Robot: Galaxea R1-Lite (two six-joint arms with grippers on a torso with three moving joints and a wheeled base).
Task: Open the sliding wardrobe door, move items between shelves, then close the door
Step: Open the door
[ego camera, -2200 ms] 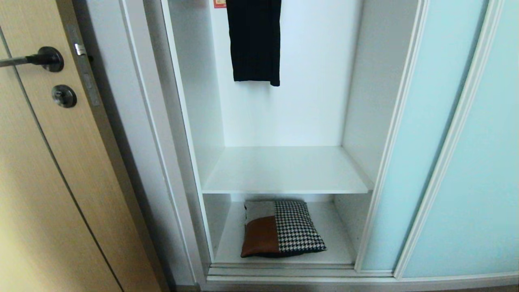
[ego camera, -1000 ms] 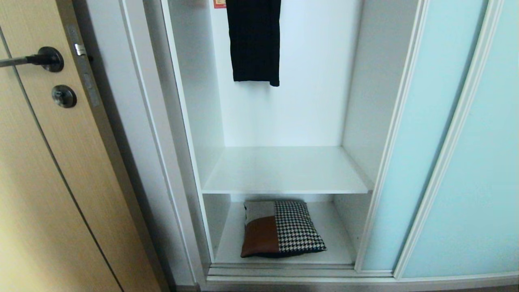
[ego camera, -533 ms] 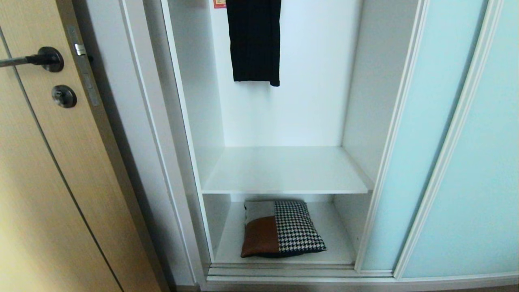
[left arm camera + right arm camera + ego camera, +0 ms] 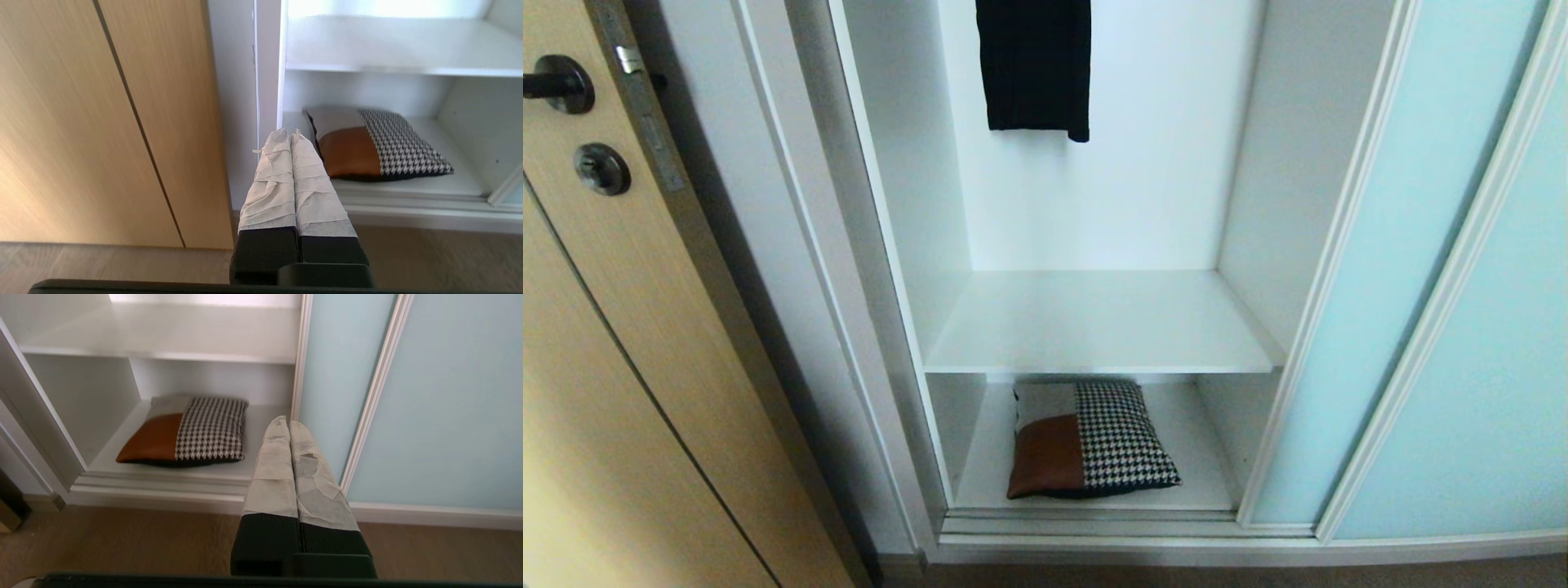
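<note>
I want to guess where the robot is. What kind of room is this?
Probably a bedroom or hallway at home. It faces a built-in wardrobe with a frosted sliding door, a dark garment hanging inside, a patchwork cushion on the bottom shelf, and a wooden room door beside it.

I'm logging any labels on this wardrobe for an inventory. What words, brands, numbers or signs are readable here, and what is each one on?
None can be read in these views.
The cushion shows only a houndstooth pattern and plain patches, no lettering.
The black garment, the shelves, the sliding door and the wooden door carry no visible text.
</note>
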